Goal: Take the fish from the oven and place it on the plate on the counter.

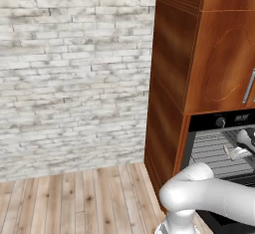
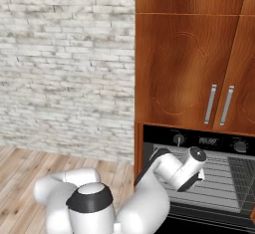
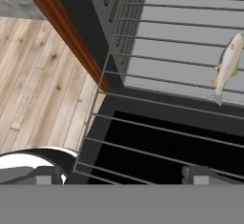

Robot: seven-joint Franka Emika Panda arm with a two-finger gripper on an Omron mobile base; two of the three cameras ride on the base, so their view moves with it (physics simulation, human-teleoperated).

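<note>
Silvery slender fish (image 3: 228, 64), on wire rack (image 3: 181, 61)

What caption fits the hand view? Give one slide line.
Open tool hangs over the oven's wire rack; the fish lies further in, untouched.

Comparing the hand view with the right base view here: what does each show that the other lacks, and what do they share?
Hand view alone: the fish lying on a wire rack, and the tool with its fingertips wide open over the pulled-out rack wires. Right base view alone: the upper cabinets with metal handles, the oven's control panel and the arm reaching in. Shared: the open oven, its racks, the wood cabinet side, the brick wall and the plank floor.
</note>
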